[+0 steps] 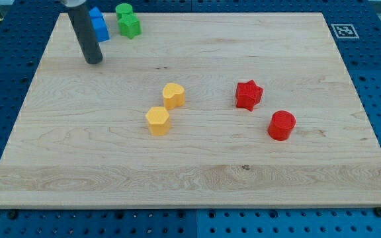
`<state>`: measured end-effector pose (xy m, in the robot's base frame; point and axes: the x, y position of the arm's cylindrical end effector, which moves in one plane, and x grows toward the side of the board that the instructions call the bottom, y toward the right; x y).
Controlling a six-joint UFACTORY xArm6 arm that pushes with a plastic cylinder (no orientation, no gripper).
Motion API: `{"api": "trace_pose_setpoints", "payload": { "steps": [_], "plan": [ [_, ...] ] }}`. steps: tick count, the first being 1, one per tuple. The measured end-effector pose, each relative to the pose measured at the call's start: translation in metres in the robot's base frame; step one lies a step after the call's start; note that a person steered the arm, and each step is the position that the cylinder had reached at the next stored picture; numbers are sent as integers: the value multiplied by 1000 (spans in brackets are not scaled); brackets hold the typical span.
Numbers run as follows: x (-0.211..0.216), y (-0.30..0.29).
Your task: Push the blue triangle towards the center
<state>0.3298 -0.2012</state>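
Two blue blocks [98,24] sit touching at the top left of the wooden board [197,165], partly hidden behind the rod; I cannot tell which one is the triangle. My tip [94,61] rests on the board just below and slightly left of the blue blocks, close to them. A green star [130,27] and another green block [124,11] sit just to the right of the blue ones.
A yellow heart [173,95] and a yellow hexagon [157,121] sit near the board's middle. A red star [248,94] and a red cylinder [282,125] sit right of centre. A marker tag [343,30] is at the top right corner.
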Motion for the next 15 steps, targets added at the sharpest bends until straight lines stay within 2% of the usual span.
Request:
{"api": "trace_pose_setpoints", "payload": {
  "steps": [1, 3, 4, 7, 10, 13, 15],
  "plan": [
    [-13, -27],
    [-112, -57],
    [-139, -58],
    [-135, -30],
    [-90, 41],
    [-42, 47],
    [-42, 72]
  ]
}}
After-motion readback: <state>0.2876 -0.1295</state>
